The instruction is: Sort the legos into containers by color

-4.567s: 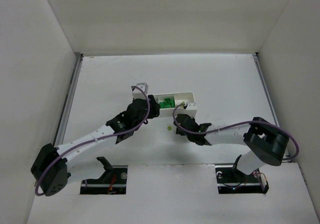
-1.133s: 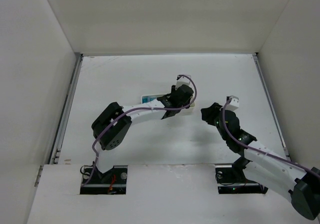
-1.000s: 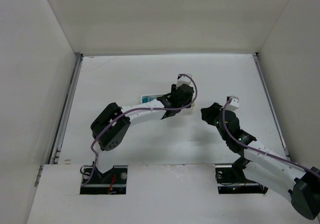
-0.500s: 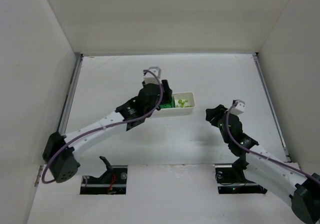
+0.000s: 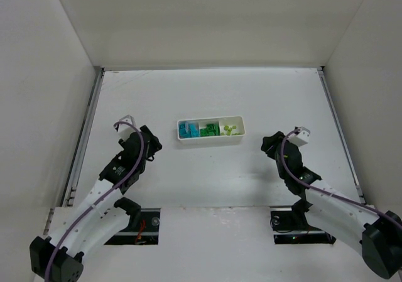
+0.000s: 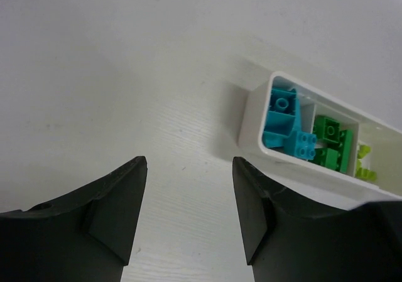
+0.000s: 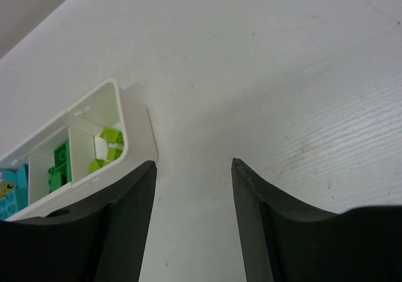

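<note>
The long white tray lies mid-table with three compartments. Cyan-blue bricks fill the left one, green bricks the middle one, yellow-green pieces the right one. They also show in the left wrist view: cyan-blue bricks, green bricks, yellow-green pieces. The right wrist view shows the tray with yellow-green pieces and green bricks. My left gripper is open and empty, left of the tray. My right gripper is open and empty, right of the tray.
White walls enclose the table on the left, back and right. A metal rail runs along the left edge and another along the right. The arm bases sit at the near edge.
My left arm has pulled back from over the tray to the left side of the table, uncovering all three compartments. The right arm has pulled back from the tray to the right side.
</note>
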### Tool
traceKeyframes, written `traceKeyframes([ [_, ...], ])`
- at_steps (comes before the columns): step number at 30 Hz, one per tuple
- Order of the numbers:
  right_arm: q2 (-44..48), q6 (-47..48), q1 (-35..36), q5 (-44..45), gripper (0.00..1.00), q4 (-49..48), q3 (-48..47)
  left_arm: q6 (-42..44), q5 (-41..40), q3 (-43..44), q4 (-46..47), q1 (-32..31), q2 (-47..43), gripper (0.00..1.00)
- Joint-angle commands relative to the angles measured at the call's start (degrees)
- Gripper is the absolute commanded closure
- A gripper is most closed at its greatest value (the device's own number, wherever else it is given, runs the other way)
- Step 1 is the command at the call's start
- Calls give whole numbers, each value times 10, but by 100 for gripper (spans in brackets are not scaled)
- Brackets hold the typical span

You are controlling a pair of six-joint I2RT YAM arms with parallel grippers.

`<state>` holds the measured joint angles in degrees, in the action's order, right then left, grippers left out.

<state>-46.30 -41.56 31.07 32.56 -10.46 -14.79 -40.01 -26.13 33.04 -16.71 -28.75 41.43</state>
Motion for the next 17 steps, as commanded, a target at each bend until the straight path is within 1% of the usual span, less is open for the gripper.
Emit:
traceKeyframes([
  [1, -14, 3, -3, 40, 42, -35, -1, -27, 1, -29, -37, 15, -20, 46],
  [5, -22, -2, -3, 44, 42, -42, 2, -35, 5, -52, -26, 30, -31, 47],
  [13, -27, -3, -3, 46, 39, -49, 4, -38, 24, -62, -23, 32, -32, 49],
  [17, -33, 2, -3, 37, 39, -56, 4, -39, 25, -60, -25, 33, -33, 48],
])
